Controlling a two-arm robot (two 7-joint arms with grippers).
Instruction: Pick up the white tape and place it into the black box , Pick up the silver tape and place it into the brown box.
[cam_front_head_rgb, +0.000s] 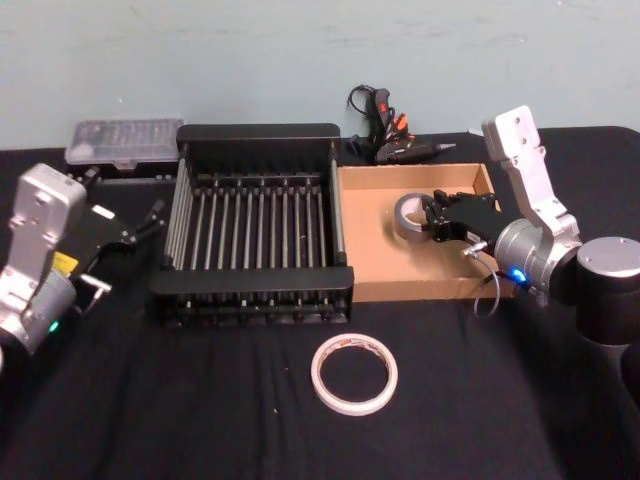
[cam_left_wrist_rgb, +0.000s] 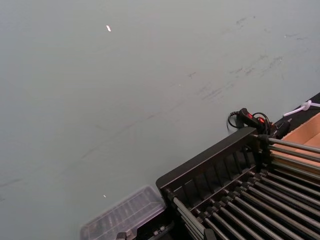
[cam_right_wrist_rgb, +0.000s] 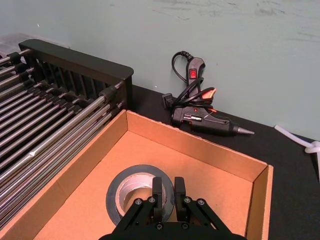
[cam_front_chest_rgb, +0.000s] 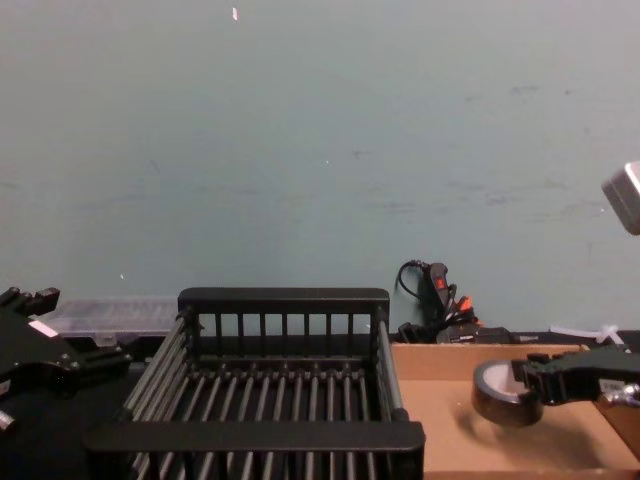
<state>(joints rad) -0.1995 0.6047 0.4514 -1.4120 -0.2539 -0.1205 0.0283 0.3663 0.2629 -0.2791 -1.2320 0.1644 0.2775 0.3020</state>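
Right gripper (cam_right_wrist_rgb: 169, 192) clamped on silver tape (cam_right_wrist_rgb: 131, 187) inside brown box (cam_right_wrist_rgb: 210, 150) | left gripper (cam_front_head_rgb: 140, 228) released

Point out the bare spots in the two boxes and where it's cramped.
The black box has its whole barred floor free. In the brown box, the half beside the black box is bare cardboard; the other half is crowded by the silver tape, clamped in the right gripper jaws.
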